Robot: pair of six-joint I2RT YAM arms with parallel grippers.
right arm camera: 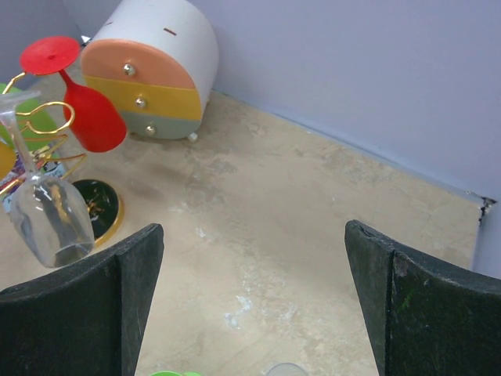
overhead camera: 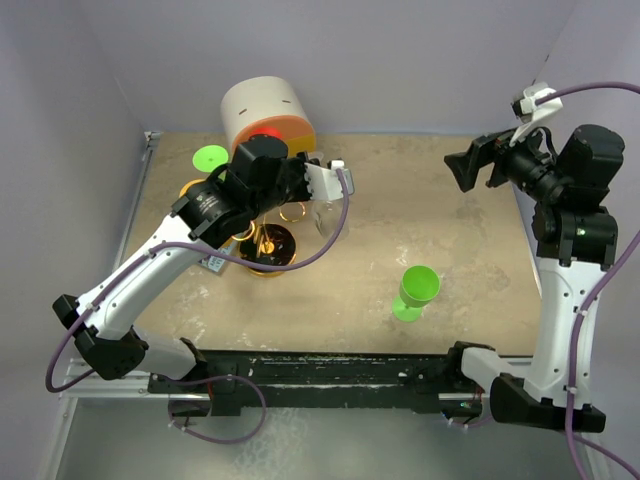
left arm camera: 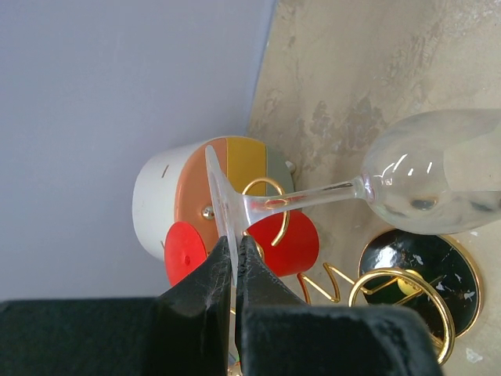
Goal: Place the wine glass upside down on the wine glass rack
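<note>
The clear wine glass (left arm camera: 438,180) hangs bowl-down, tilted, beside the wine glass rack (overhead camera: 268,245). My left gripper (left arm camera: 233,252) is shut on the rim of the glass's flat foot. The stem (left arm camera: 313,196) crosses a gold ring loop (left arm camera: 270,188) of the rack; I cannot tell whether it sits inside the loop. The rack's round black base (left arm camera: 423,270) lies below the bowl. In the right wrist view the clear glass (right arm camera: 51,219) shows at the far left. My right gripper (right arm camera: 250,298) stands open and far off at the table's right side (overhead camera: 465,168), holding nothing.
A red glass (right arm camera: 90,113) hangs upside down on the rack. A cream-and-orange cylinder with drawers (overhead camera: 265,110) stands behind the rack at the back wall. A green disc (overhead camera: 210,157) shows at the rack's left. A green glass (overhead camera: 415,290) stands mid-table.
</note>
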